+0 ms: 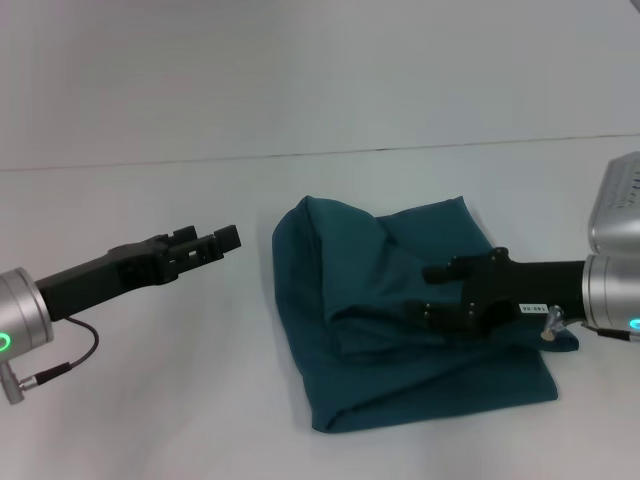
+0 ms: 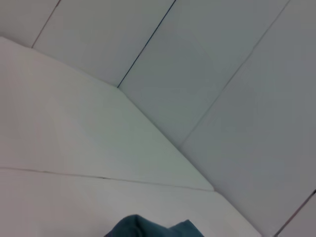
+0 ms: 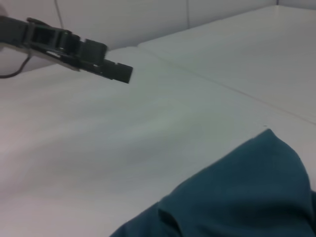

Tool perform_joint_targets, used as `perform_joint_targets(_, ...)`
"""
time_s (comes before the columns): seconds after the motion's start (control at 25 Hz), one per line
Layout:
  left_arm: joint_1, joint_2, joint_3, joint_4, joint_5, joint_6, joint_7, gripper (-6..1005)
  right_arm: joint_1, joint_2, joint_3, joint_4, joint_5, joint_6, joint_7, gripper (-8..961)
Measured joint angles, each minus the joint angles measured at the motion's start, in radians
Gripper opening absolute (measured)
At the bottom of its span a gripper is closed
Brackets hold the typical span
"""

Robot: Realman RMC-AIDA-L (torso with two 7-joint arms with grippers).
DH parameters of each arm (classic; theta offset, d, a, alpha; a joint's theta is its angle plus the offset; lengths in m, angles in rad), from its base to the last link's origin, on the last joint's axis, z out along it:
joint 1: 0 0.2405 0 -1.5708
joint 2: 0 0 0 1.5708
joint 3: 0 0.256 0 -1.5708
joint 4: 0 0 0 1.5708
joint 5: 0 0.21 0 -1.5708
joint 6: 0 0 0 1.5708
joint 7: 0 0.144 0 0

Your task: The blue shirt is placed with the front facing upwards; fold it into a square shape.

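- My right gripper (image 1: pixel 432 272), black, at centre right of the head view, sits over the dark teal-blue cotton shirt (image 1: pixel 400 370); its fingers are partly open.
- That shirt lies in a loose, lumpy rectangle at lower centre; to finish well I would flatten creases and square the edges.
- My left gripper (image 1: pixel 225 240) hovers at left, fingers open, just beside the shirt.
- White table (image 1: pixel 150 400) and wall beyond; nothing blocks me.
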Motion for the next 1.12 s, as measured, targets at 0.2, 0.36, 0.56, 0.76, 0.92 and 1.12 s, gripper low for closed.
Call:
perform_joint_targets(0.2, 0.001, -0.001, -0.001, -0.003, 0.001, 0.000, 0.000, 934, 0.001, 0.000, -0.054, -0.072, -0.026, 0.002, 0.001, 593)
perform_joint_targets(0.36, 0.001, -0.001, -0.002, -0.003, -0.001, -0.008, 0.006, 934, 0.002, 0.000, -0.096, -0.114, -0.033, 0.001, 0.001, 593)
perform_joint_targets(0.56, 0.001, -0.003, -0.003, -0.004, -0.006, -0.010, 0.014, 934, 0.009, 0.000, -0.182, -0.147, -0.061, 0.026, 0.020, 635)
perform_joint_targets(0.76, 0.002, -0.003, -0.005, -0.004, -0.008, -0.010, 0.015, 934, 0.034, 0.001, -0.265, -0.144, -0.125, 0.108, 0.085, 634)
perform_joint_targets(0.92, 0.002, -0.005, -0.011, -0.004, -0.009, -0.010, 0.015, 934, 0.041, 0.003, -0.339, -0.140, -0.134, 0.162, 0.094, 633)
perform_joint_targets(1.12, 0.002, -0.005, -0.014, -0.004, -0.010, -0.011, 0.015, 934, 0.044, 0.003, -0.445, -0.137, -0.139, 0.234, 0.123, 631)
